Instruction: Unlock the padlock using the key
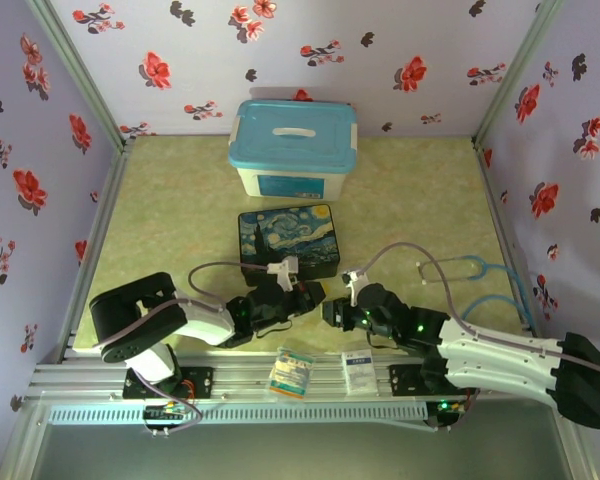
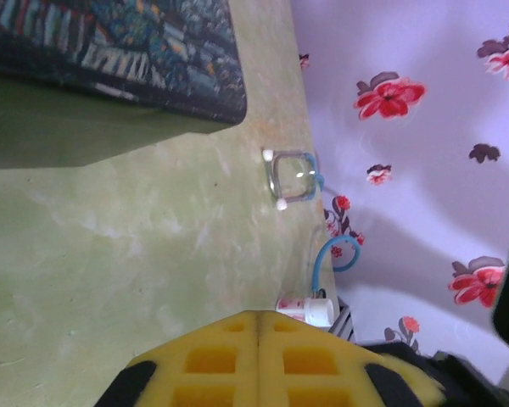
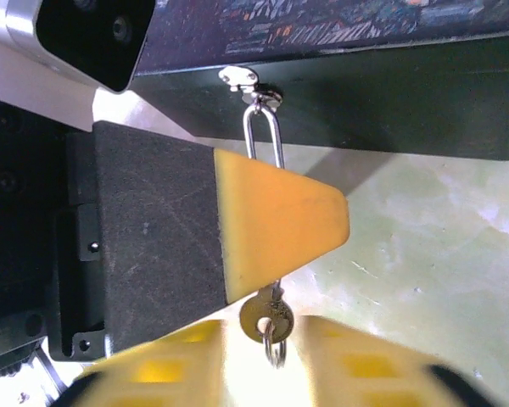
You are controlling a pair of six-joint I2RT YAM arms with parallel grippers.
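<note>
Padlock (image 3: 263, 140) body behind left pincer (image 3: 322, 225)

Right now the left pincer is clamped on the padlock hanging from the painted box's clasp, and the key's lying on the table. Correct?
No. The key isn't on the table; the right wrist view shows it hanging just below the left pincer, under the padlock. Nor is the pincer clamped: it's shut empty in front of the padlock, which hangs from the clasp of the painted box.
</note>
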